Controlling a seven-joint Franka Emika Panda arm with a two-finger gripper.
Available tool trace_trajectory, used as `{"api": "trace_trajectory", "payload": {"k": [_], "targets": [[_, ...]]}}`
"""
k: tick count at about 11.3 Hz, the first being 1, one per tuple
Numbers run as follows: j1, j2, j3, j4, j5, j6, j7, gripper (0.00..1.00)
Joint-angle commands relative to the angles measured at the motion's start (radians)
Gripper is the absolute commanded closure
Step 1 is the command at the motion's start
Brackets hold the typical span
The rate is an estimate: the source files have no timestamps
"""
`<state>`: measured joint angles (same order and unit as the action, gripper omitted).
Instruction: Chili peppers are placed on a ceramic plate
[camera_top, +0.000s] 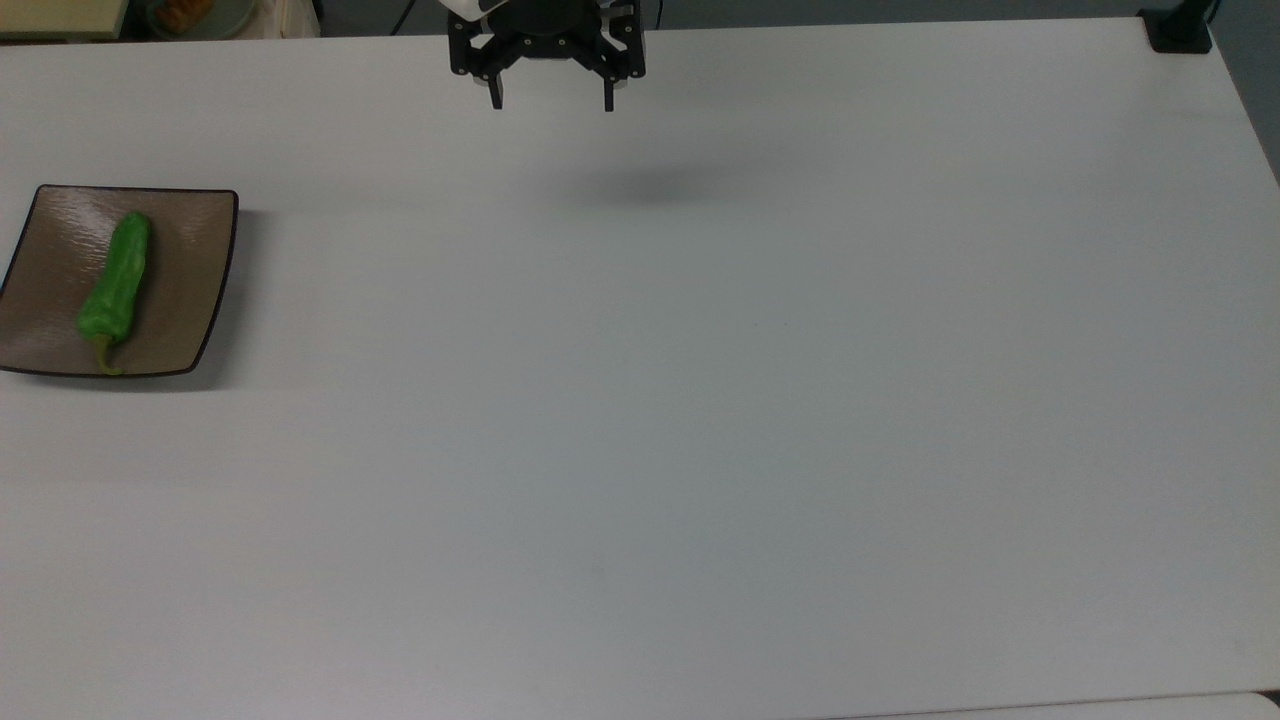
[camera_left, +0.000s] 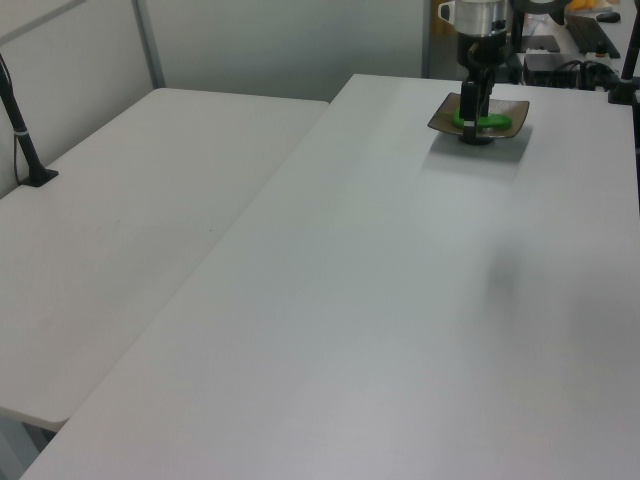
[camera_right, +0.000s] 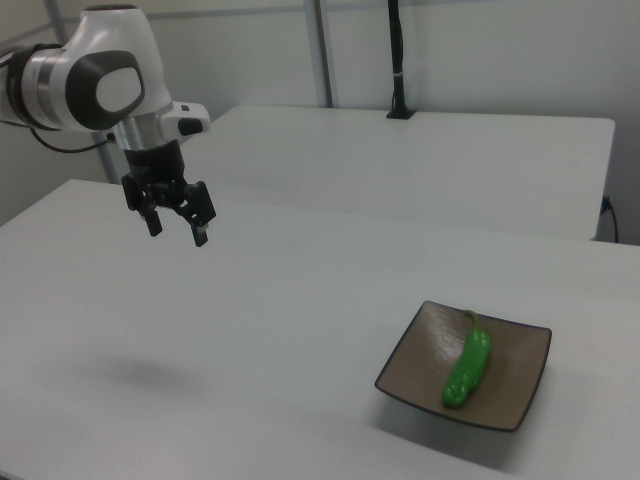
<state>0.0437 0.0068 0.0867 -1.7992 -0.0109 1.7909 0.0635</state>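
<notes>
A bright green chili pepper (camera_top: 115, 283) lies lengthwise on the square brown ceramic plate (camera_top: 190, 280) at the top view's left edge, stem toward the near rim. The right view shows the pepper (camera_right: 468, 366) resting free on the plate (camera_right: 520, 390). My gripper (camera_top: 550, 103) hangs open and empty above the table's far edge, well to the right of the plate in the top view, high over the white table in the right view (camera_right: 177, 231). In the left view the gripper (camera_left: 470, 108) overlaps the plate (camera_left: 510, 118) and pepper (camera_left: 493, 122).
A wide white table (camera_top: 700, 400) spreads to the right of the plate in the top view. A second white table (camera_left: 130, 230) adjoins it. A black clamp post (camera_top: 1178, 30) stands at the far right corner of the top view.
</notes>
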Motion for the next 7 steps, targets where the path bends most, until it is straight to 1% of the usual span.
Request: {"api": "trace_trajectory", "payload": {"k": [1,2,4,7], "targets": [[0.001,-0.034,-0.039,-0.046,0.0,0.035,0.007,0.0],[0.005,-0.034,-0.044,-0.045,0.0,0.035,0.007,0.0],[0.047,-0.036,-0.097,-0.045,0.0,0.036,-0.005,0.0],[0.05,-0.034,-0.105,-0.045,0.002,0.035,-0.008,0.0]]}}
